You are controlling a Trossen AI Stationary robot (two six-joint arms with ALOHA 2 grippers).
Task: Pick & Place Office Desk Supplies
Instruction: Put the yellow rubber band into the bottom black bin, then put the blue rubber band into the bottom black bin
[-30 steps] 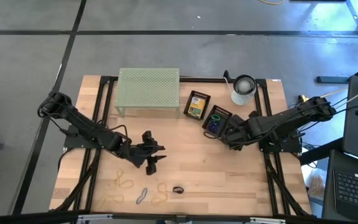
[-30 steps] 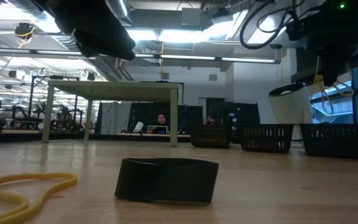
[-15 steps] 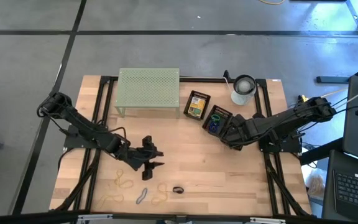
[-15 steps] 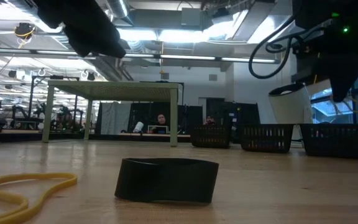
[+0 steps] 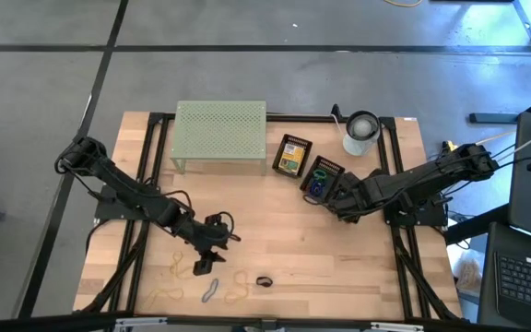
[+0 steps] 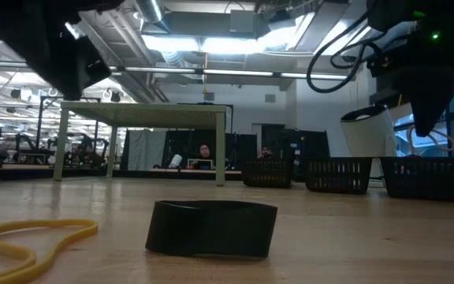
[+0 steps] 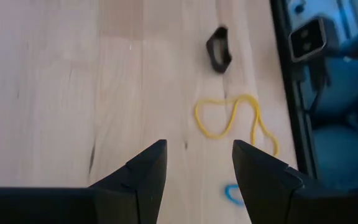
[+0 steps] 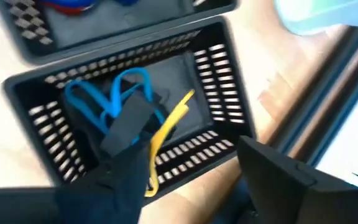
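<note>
Left hand (image 5: 212, 251) moved nearer yellow band (image 7: 229, 118).

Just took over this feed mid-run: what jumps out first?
The right pincer hangs open over a black basket holding blue rubber bands. The left pincer is open above loose yellow bands near the table's front edge, beside a black band.
</note>
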